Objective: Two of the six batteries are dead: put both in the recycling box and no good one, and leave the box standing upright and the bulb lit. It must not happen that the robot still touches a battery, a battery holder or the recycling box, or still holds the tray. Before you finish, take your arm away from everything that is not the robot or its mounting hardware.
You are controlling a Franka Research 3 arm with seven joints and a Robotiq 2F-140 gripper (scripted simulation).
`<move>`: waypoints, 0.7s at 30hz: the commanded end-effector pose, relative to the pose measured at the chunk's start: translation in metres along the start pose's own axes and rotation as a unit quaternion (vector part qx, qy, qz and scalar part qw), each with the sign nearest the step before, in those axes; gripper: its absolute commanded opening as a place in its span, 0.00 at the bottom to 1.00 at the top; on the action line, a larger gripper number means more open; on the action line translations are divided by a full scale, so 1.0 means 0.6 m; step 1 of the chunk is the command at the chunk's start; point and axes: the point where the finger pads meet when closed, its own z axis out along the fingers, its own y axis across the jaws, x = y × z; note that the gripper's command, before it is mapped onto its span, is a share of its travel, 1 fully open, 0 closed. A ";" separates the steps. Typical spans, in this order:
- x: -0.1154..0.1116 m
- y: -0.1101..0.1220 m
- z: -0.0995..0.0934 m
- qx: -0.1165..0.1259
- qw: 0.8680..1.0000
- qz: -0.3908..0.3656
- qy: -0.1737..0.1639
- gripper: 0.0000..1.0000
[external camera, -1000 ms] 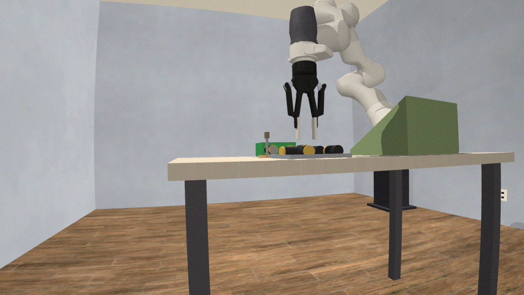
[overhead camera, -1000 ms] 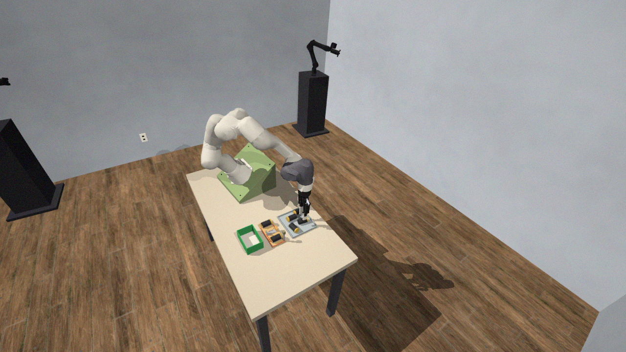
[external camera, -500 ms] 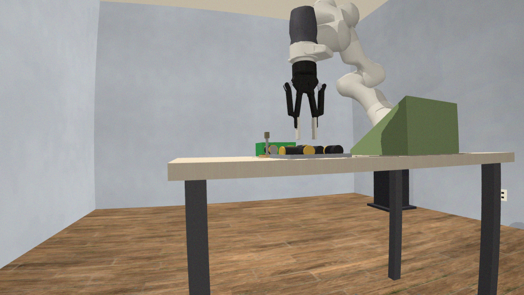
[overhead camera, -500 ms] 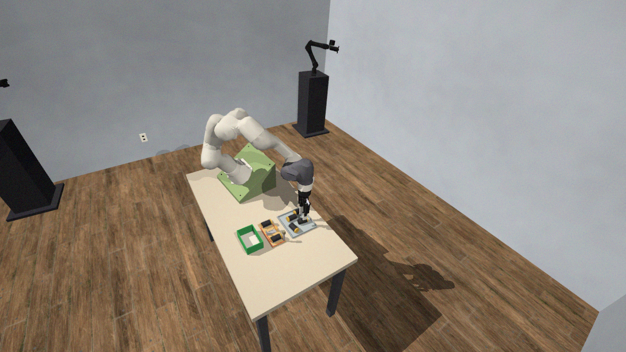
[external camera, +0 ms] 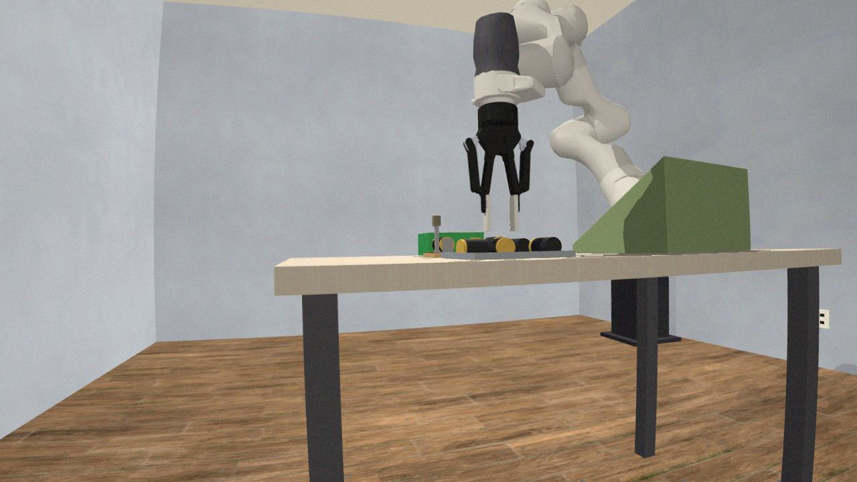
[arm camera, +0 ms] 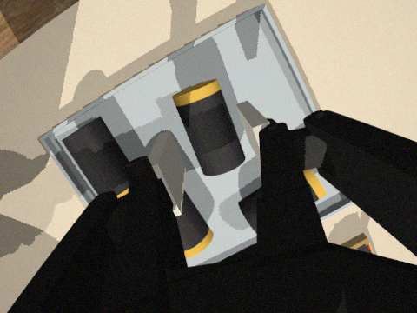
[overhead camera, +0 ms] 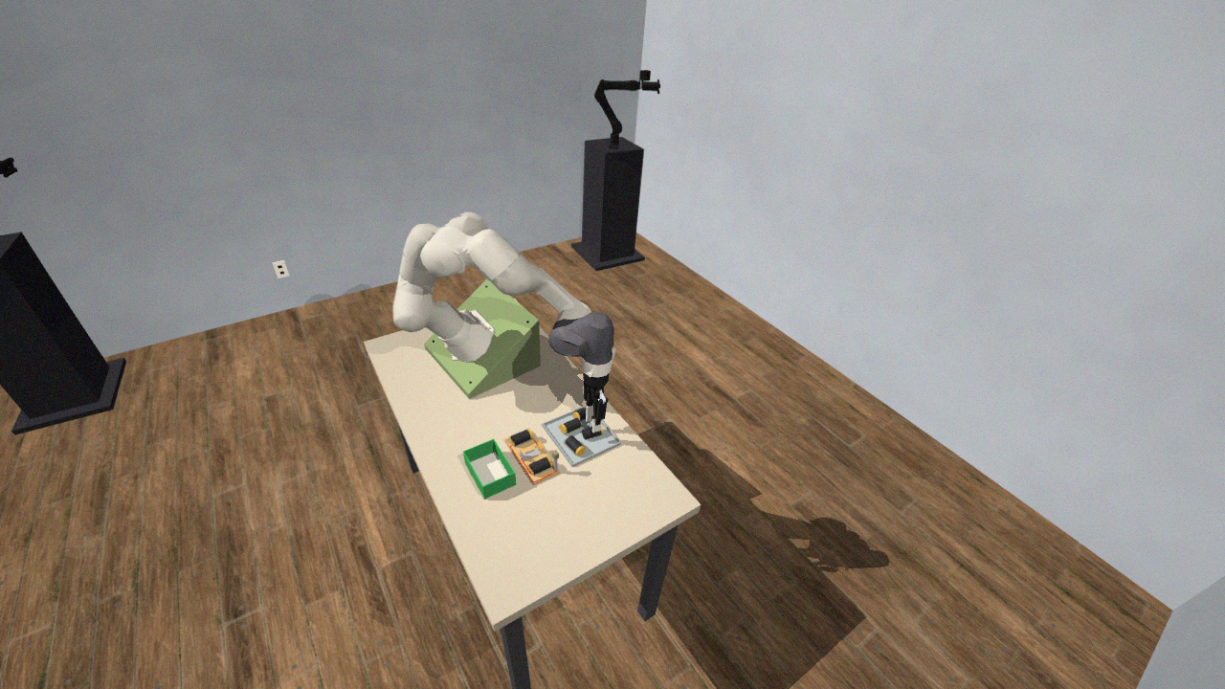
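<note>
Wrist view first: right below my gripper (overhead camera: 593, 433) (external camera: 501, 229) (arm camera: 213, 161) there's a black battery with a yellow end band (overhead camera: 590, 433) (arm camera: 209, 128), lying on its side in the light gray tray (overhead camera: 555, 443) (external camera: 509, 254) (arm camera: 148, 78). My fingers are spread partway with nothing pinched, and the exterior view has their tips hanging just above the batteries, so I'm not touching any. Three more black-and-yellow batteries lie around that one in the same tray, one of them (overhead camera: 574, 445) over on the side toward the holder, another (arm camera: 95, 154) near a tray corner. My own fingers cover chunks of the others in the wrist shot.

Just beside the tray is the orange battery holder (overhead camera: 532, 462) with the last two, one battery (overhead camera: 522, 436) at one end and one (overhead camera: 539, 465) at the other. A small post with a brownish block on top (external camera: 436, 220) stands upright by it; I can't tell if any bulb is lit. Next out is the green recycling box (overhead camera: 489, 468) (external camera: 450, 235), upright, no batteries visible in it, just a pale patch on the bottom. Everything sits on the same surface (overhead camera: 547, 540) (external camera: 539, 269), and my arm (overhead camera: 505, 261) (external camera: 593, 114) reaches over from the green wedge mount (overhead camera: 514, 343) (external camera: 689, 206).
</note>
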 end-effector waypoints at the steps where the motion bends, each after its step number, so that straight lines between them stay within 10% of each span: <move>1: -0.001 -0.001 0.027 0.000 1.000 0.003 0.001 0.29; 21: -0.001 -0.001 0.064 0.000 1.000 0.003 0.001 0.29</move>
